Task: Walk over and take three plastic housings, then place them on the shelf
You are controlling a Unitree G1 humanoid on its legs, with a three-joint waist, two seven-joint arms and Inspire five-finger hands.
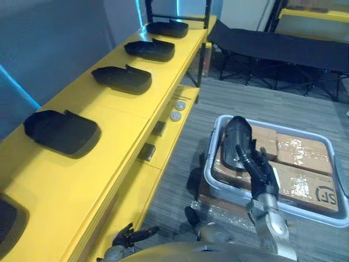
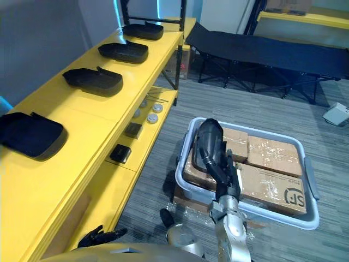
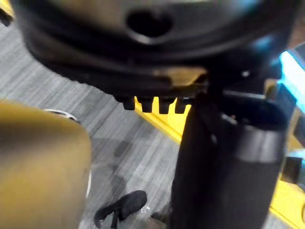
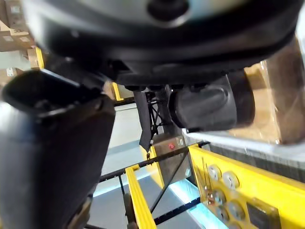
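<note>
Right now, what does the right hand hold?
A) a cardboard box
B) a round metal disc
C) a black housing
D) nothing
D: the right hand is empty, its fingers spread beside a black housing that lies in the grey bin of cardboard boxes.

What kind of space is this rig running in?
Probably a workshop or lab mock-up of a stocking station: long yellow shelf lined with black plastic housings, grey tote of taped cardboard boxes on the floor, folding cot behind. Right hand reaches for one housing.
</note>
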